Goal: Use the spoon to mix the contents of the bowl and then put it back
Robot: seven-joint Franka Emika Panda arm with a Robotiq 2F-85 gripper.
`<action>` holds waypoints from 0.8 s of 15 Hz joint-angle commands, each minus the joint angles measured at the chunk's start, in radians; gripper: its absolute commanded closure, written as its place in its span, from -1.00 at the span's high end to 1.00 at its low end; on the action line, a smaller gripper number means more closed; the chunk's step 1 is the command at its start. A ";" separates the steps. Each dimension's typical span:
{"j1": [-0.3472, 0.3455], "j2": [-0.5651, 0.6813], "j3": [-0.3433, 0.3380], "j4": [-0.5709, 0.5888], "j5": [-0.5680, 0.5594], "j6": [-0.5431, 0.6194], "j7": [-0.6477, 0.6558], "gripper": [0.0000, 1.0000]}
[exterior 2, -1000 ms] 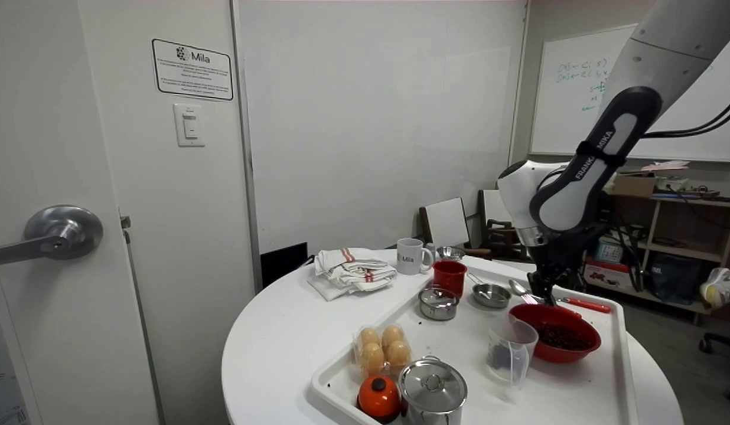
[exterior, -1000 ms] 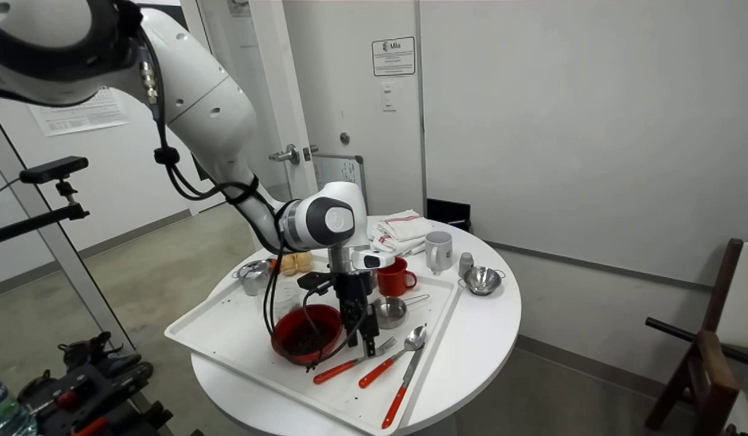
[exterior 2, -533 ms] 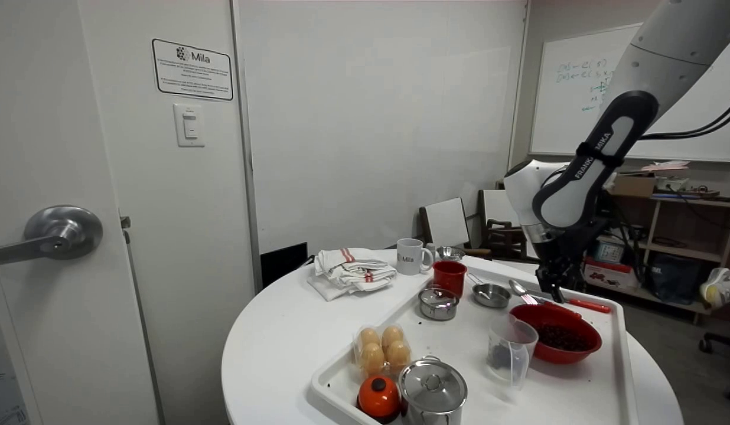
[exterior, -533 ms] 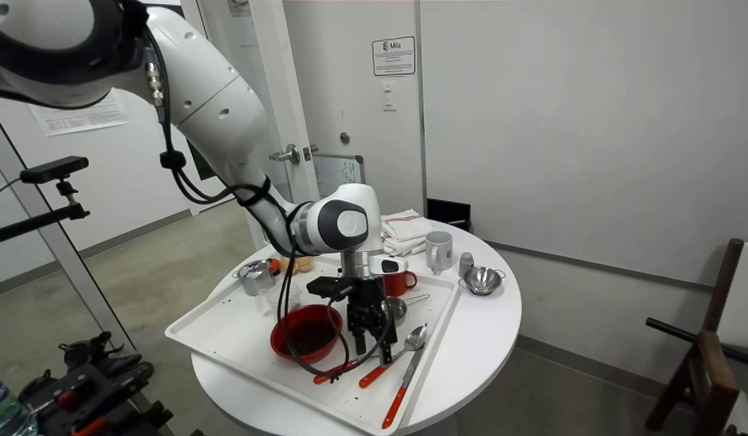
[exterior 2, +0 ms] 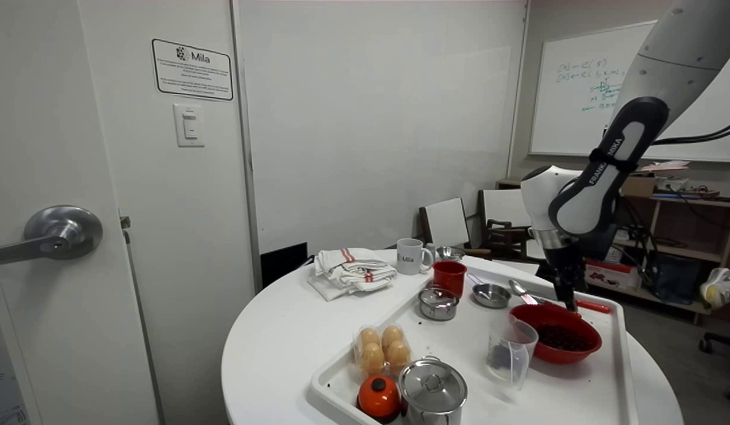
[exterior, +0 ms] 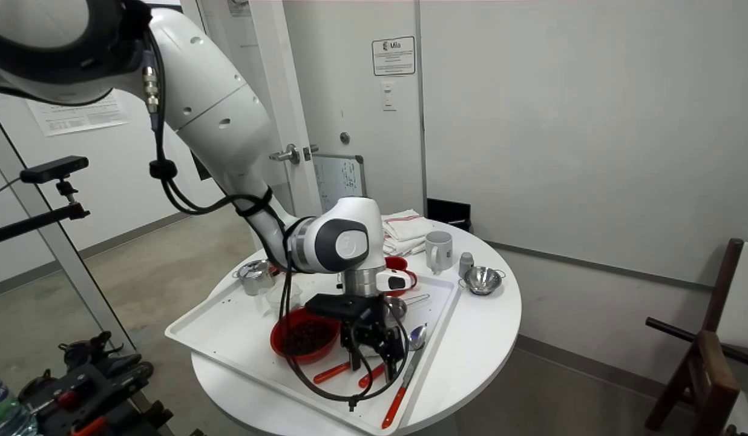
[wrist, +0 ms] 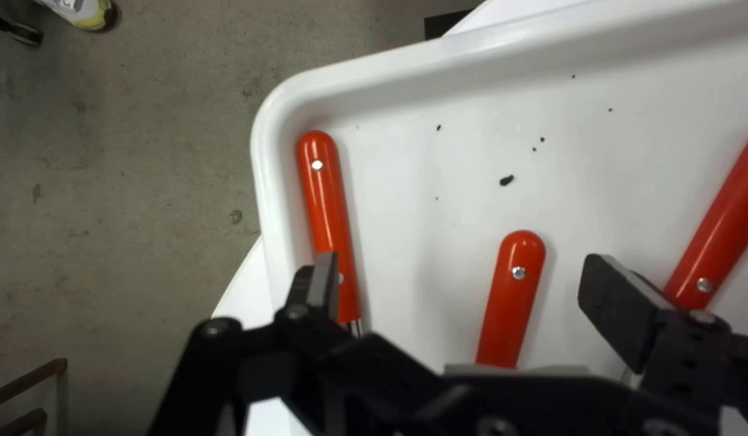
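The only spoon (exterior: 417, 338) in view has a silver head and a red handle. It lies on the white tray between a fork (exterior: 331, 372) and a knife (exterior: 395, 406). The red bowl (exterior 2: 554, 348) holds small dark pieces and stands beside the fork. My gripper (exterior: 373, 367) is open and empty, above the spoon's handle. In the wrist view my gripper's fingers (wrist: 465, 272) stand on either side of the spoon's red handle (wrist: 512, 297), apart from it. The knife's handle (wrist: 325, 200) lies under one finger, and the fork's handle (wrist: 722, 233) is beside the opposite finger.
The tray's raised rim (wrist: 410, 63) runs close by. A clear measuring cup (exterior 2: 512, 348) stands by the bowl. A metal measuring cup (exterior 2: 491, 295), a red mug (exterior 2: 449, 277), a lidded pot (exterior 2: 434, 392) and eggs (exterior 2: 383, 348) stand farther off.
My gripper has moved away from the bowl, past the fork, and has come to a place over the spoon's handle. It has also turned. The bowl and utensils have not moved.
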 commanded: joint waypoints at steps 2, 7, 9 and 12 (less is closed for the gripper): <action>-0.038 -0.001 0.037 0.000 0.105 -0.035 0.026 0.89; -0.027 0.025 0.035 0.020 0.232 -0.028 0.143 0.79; -0.023 0.031 0.028 0.022 0.245 -0.023 0.167 0.79; -0.028 0.048 0.022 0.035 0.253 -0.026 0.183 0.28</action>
